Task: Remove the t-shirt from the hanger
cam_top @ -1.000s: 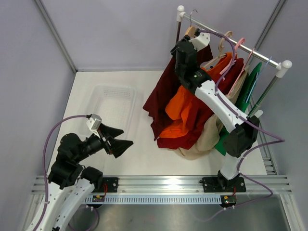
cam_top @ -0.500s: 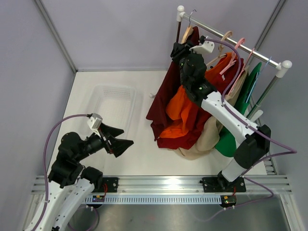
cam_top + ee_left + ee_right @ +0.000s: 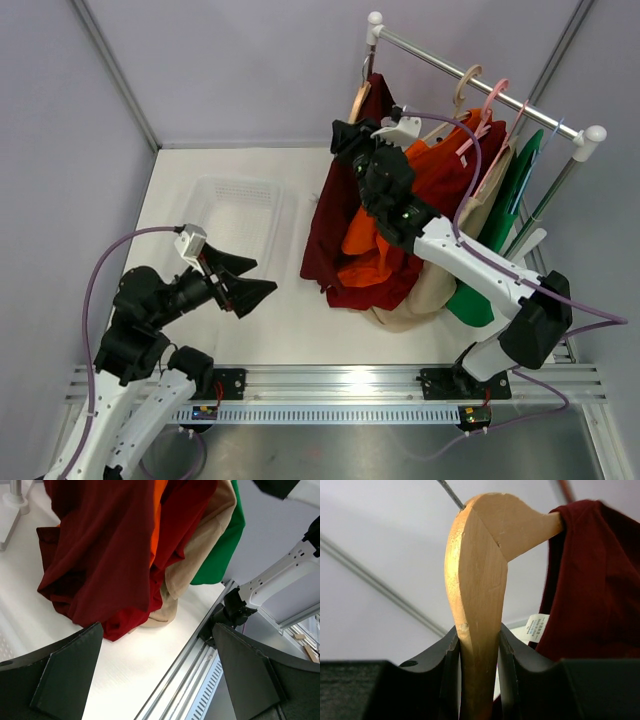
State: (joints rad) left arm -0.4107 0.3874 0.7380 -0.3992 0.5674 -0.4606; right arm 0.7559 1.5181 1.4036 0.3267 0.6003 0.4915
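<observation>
one dark red t-shirt [image 3: 335, 215] hangs from one wooden hanger [image 3: 477, 580] at the left end of the rail [image 3: 440, 62], draping down to the table [image 3: 290, 320]. in the right wrist view the shirt covers only one arm of the hanger; the other arm is bare wood.

the right gripper [image 3: 479, 647] is clamped on that bare arm, one finger on each side. over the last second it has drawn the hanger to the left and nearer, so the shirt now sits apart from the other garments. judgement: the shirt is separated and ready for stripping, but it is not yet off. whether the hook is on the rail cannot be told.

the left gripper [image 3: 262, 279] hovers at mid height at the near left, fingers spread wide and holding nothing, aimed at the shirt hem.

count:
- garments: five (dark red, orange, red, beige, green).
- hangers: five clearly seen; others may be hidden.
- basket [image 3: 215, 190]: one, far left.
- arms: two.
</observation>
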